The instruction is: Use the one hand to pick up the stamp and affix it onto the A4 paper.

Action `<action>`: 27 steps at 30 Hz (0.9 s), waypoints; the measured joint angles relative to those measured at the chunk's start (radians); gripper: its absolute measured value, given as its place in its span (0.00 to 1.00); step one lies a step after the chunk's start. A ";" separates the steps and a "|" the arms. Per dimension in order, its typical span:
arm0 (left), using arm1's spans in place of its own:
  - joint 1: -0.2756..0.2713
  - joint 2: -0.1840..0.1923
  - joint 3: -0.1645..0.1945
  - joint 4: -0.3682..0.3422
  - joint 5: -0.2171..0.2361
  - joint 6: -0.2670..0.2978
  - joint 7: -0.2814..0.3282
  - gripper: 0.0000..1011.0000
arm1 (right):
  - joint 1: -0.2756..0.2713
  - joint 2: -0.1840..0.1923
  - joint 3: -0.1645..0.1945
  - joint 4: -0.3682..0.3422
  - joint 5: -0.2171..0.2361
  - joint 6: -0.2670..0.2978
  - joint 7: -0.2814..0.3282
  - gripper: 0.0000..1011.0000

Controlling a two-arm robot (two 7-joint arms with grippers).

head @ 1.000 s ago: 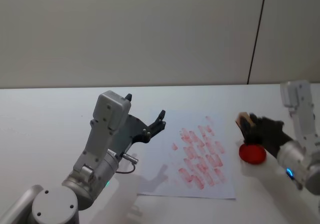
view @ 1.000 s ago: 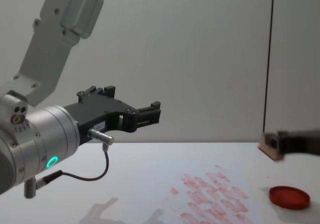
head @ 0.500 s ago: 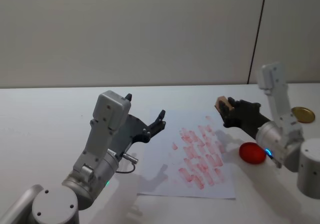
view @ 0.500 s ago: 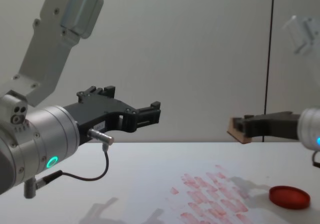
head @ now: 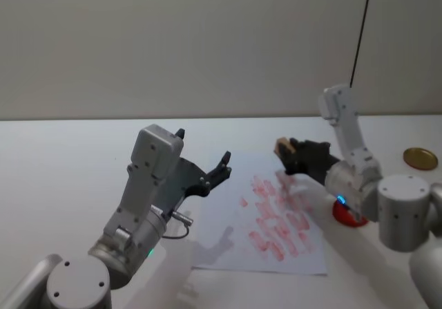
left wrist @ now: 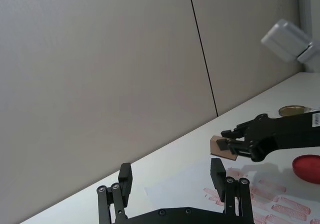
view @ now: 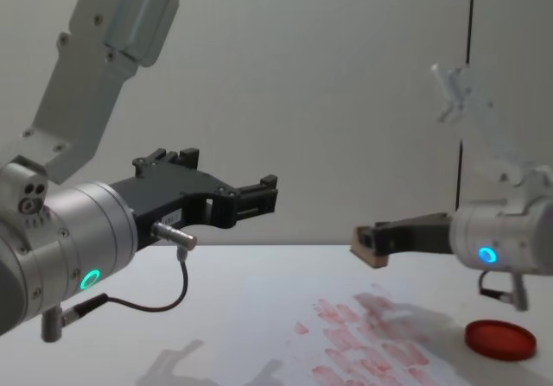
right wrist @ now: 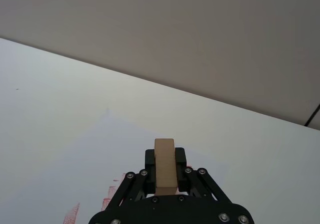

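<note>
Head view: set high, looked forward and down on the table and the A4 paper at middle distance. Chest view: set lower, looked level across the same sheet, left arm large and near. Left wrist view looked across to the stamp; right wrist view sat close behind that stamp, facing the wall.
</note>
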 joint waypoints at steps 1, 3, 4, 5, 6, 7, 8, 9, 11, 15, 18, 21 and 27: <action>0.000 0.000 0.000 0.000 0.000 0.000 0.000 0.98 | 0.008 -0.004 -0.002 0.014 -0.002 -0.002 0.004 0.21; 0.000 0.000 0.000 0.000 0.000 0.000 0.000 0.98 | 0.031 -0.015 -0.008 0.056 -0.007 -0.005 0.012 0.21; 0.000 0.000 0.000 0.000 0.000 0.000 0.000 0.98 | 0.038 -0.018 -0.009 0.070 -0.009 -0.006 0.014 0.21; 0.000 0.000 0.000 0.000 0.000 0.000 0.000 0.98 | 0.045 -0.022 -0.011 0.083 -0.011 -0.007 0.017 0.21; 0.000 0.000 0.000 0.000 0.000 0.000 0.000 0.98 | 0.057 -0.028 -0.014 0.106 -0.014 -0.009 0.021 0.21; 0.000 0.000 0.000 0.000 0.000 0.000 0.000 0.98 | 0.065 -0.032 -0.016 0.122 -0.017 -0.010 0.023 0.21; 0.000 0.000 0.000 0.000 0.000 0.000 0.000 0.98 | 0.071 -0.034 -0.017 0.133 -0.018 -0.011 0.024 0.21; 0.000 0.000 0.000 0.000 0.000 0.000 0.000 0.98 | 0.083 -0.040 -0.020 0.156 -0.022 -0.011 0.027 0.21; 0.000 0.000 0.000 0.000 0.000 0.000 0.000 0.98 | 0.095 -0.045 -0.023 0.180 -0.026 -0.012 0.029 0.21; 0.000 0.000 0.000 0.000 0.000 0.000 0.000 0.98 | 0.121 -0.057 -0.028 0.229 -0.035 -0.012 0.033 0.21; 0.000 0.000 0.000 0.000 0.000 0.000 0.000 0.98 | 0.142 -0.066 -0.032 0.278 -0.041 -0.013 0.036 0.21; 0.000 0.000 0.000 0.000 0.000 0.000 0.000 0.98 | 0.154 -0.071 -0.033 0.306 -0.043 -0.016 0.038 0.21; 0.000 0.000 0.000 0.000 0.000 0.000 0.000 0.98 | 0.182 -0.083 -0.034 0.364 -0.043 -0.028 0.045 0.21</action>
